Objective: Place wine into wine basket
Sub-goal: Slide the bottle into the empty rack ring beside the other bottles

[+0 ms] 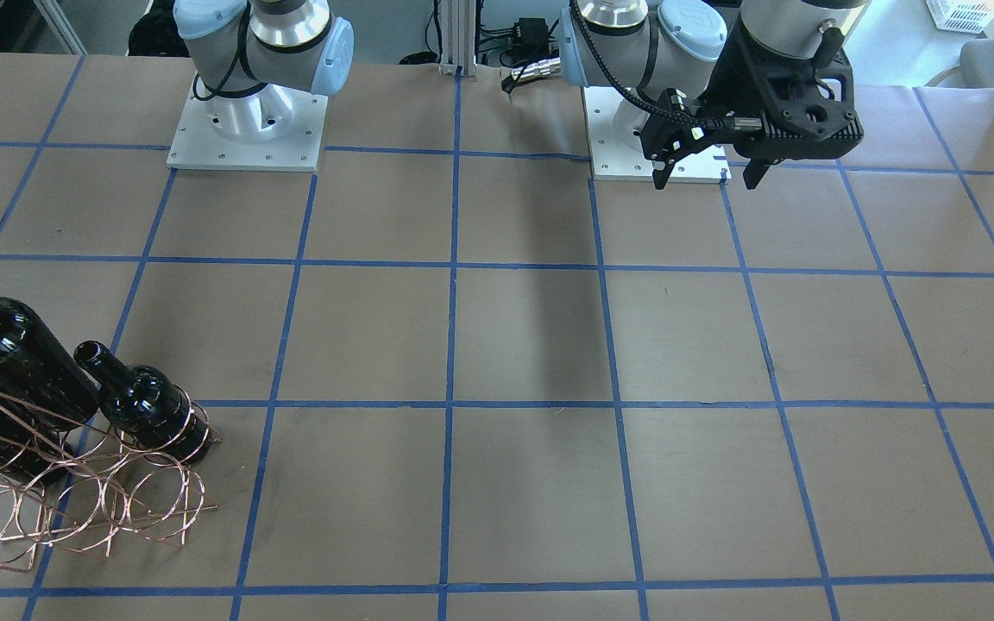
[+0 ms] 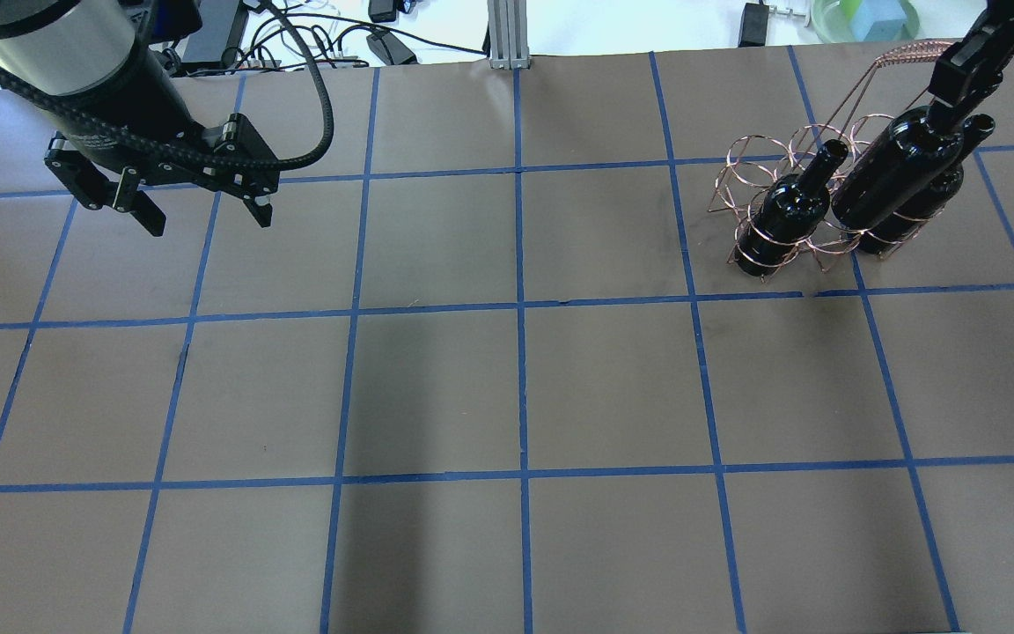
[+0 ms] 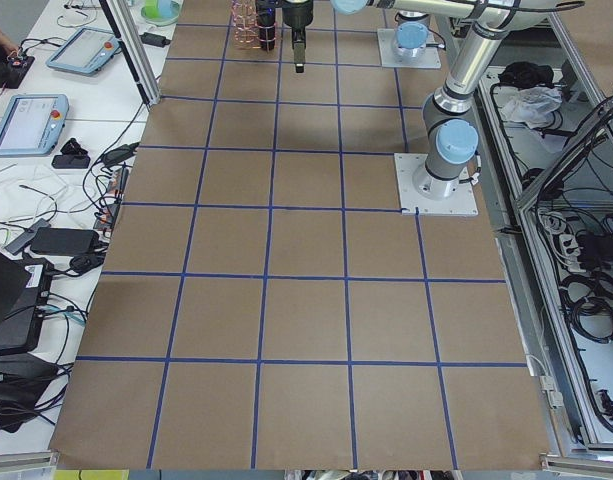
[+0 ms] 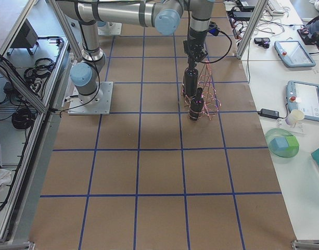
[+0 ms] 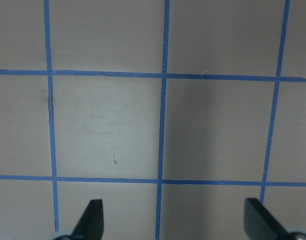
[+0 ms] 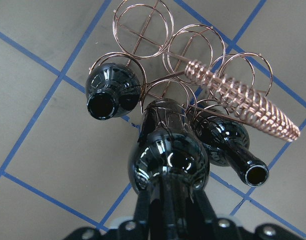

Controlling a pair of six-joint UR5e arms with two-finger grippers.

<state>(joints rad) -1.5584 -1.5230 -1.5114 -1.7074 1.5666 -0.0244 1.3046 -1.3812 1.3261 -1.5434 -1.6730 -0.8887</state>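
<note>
Now, we're up at the two o'clock corner of the table [image 2: 437,387] in the overhead view, where the right gripper [image 2: 950,106] is clamped on the slim neck of the wine [image 2: 894,176], carrying it tilted with its base down among the copper hoops of the wine basket [image 2: 758,150]. We reckon the neck grip is chosen so the fat body can slide through a ring without the fingers fouling the wire. From the right wrist camera we look straight down the held bottle: a racked bottle [image 6: 113,92] sits at ten o'clock of it and the other racked bottle [image 6: 225,142] at three o'clock, so the wine is aimed at the gap between the two, its tilt roughly matching the lean of its neighbours. The coiled handle [image 6: 242,100] runs across at one to two o'clock, near the bottle's shoulder, and that, we'd say, is the thing to steer clear of. Whether the base is fully bedded we can't tell: hoops cross the body but the bottom is hidden. Over at ten o'clock the left gripper [image 2: 209,220] hangs above bare table, jaws spread wide with nothing between them, parked well apart so the arms don't crowd each other, as we read it
</note>
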